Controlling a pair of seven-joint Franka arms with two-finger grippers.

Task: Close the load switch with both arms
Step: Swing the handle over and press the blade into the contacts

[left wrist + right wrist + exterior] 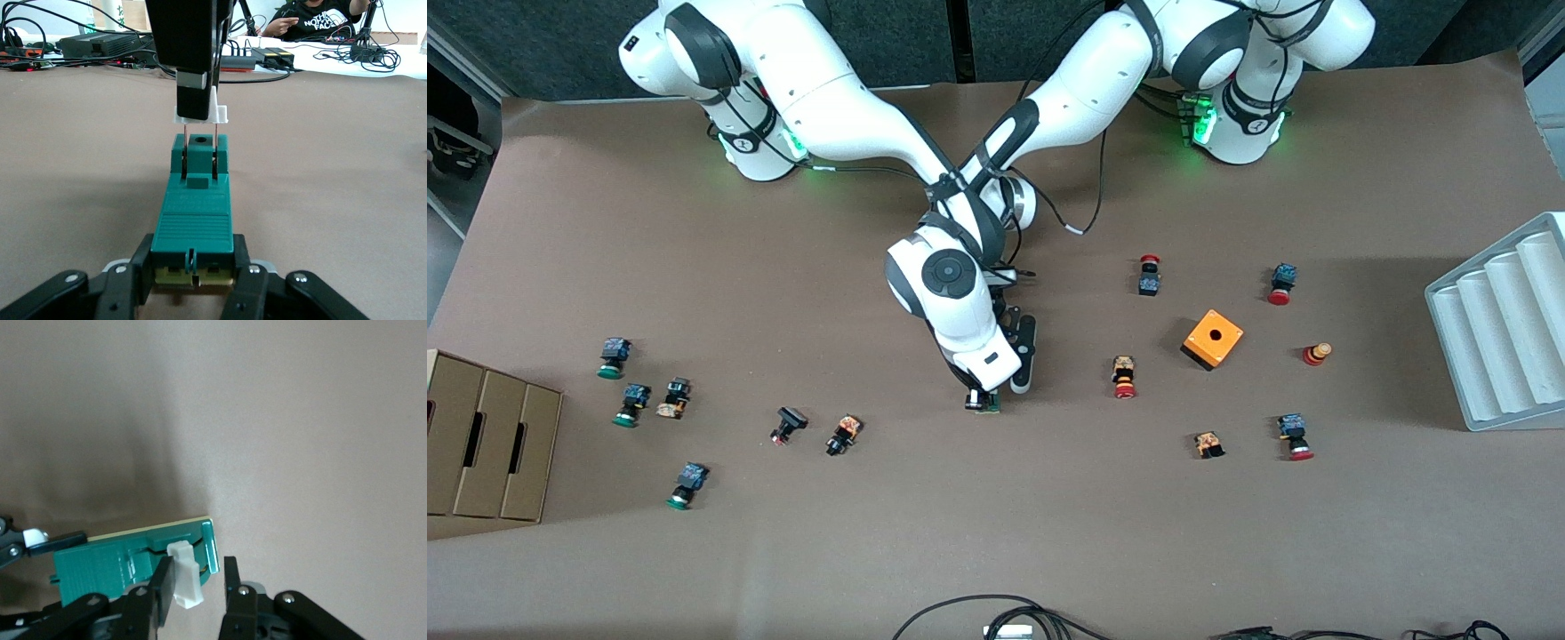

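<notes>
While left gripper clamps load switch (pixel 193 213), tab (pixel 198 115) raised

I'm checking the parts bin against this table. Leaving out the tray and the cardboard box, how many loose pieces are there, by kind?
Green-capped buttons: 3
Other small button parts: 9
Load switch: 1
Orange cube: 1
Total: 14
</notes>
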